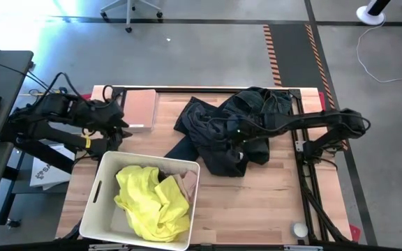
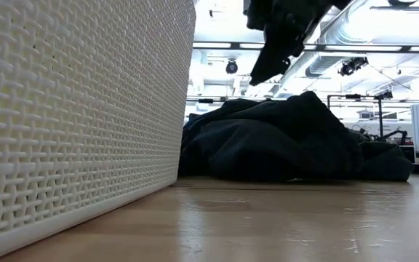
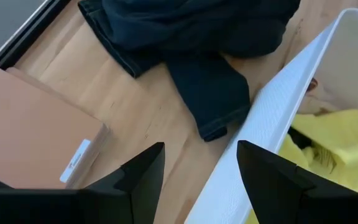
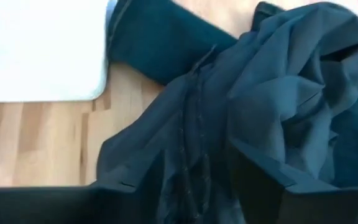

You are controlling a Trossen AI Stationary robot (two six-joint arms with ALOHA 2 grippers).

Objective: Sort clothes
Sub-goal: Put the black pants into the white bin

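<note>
right claw (image 1: 234, 134) over dark clothes pile (image 1: 239, 129) at frame centre, fabric between fingers; grip cannot tell. risk: snags several garments at once, drags pile. left claw (image 1: 121, 124) wide, empty, upper left. yellow garment (image 1: 152, 202) in white basket (image 1: 100, 192), lower left.

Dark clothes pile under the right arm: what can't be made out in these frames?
- How many garments form the dark clothes pile: folds merge in every view.
- Right gripper grip: high view hides its fingers over cloth; the wrist view doesn't settle it.
- Under the yellow garment in the white woven basket: covered.
</note>
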